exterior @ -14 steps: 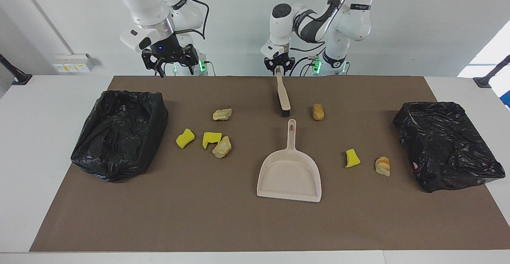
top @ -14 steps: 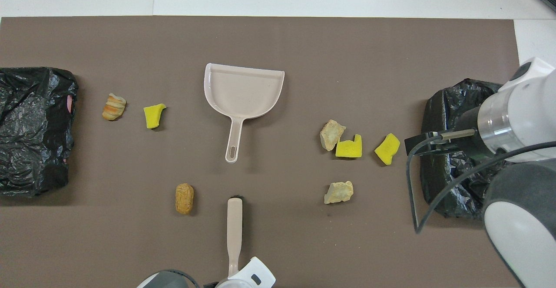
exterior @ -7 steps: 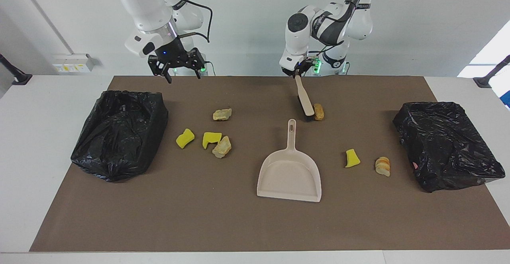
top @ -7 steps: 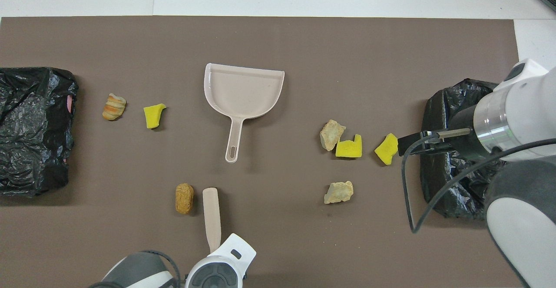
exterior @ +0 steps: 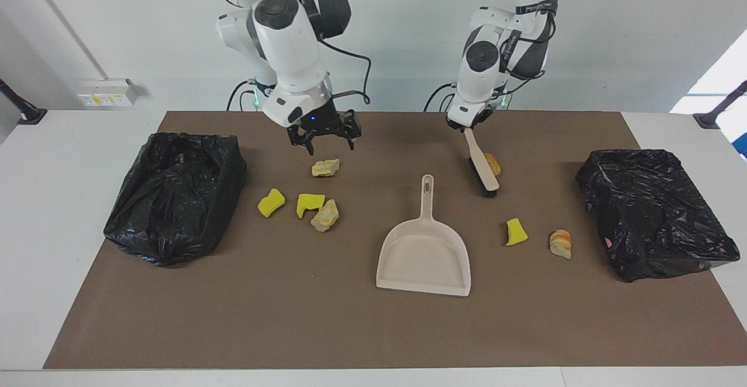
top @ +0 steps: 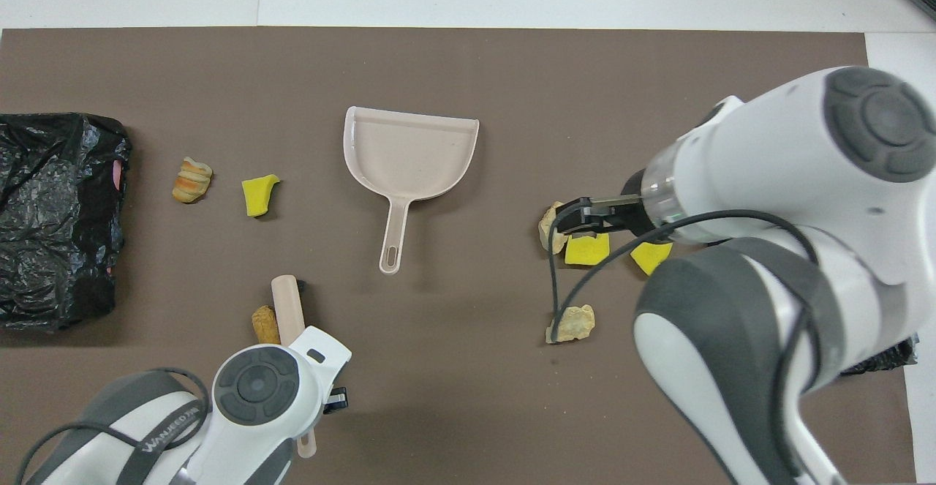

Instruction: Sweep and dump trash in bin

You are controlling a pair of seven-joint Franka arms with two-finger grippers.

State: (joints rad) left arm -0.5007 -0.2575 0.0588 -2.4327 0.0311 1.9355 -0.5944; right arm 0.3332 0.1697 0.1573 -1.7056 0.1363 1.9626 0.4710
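My left claw (exterior: 467, 128) is clenched on the beige plastic brush (exterior: 483, 170), bristles down beside the orange-brown bread-like lump (exterior: 493, 164), at one o'clock from the beige plastic dustpan (exterior: 424, 256). My right claw (exterior: 324, 139) hangs released over a tan lump (exterior: 325, 167). The sweeping is just starting, I judge; next the brush should push that lump toward the pan's mouth.
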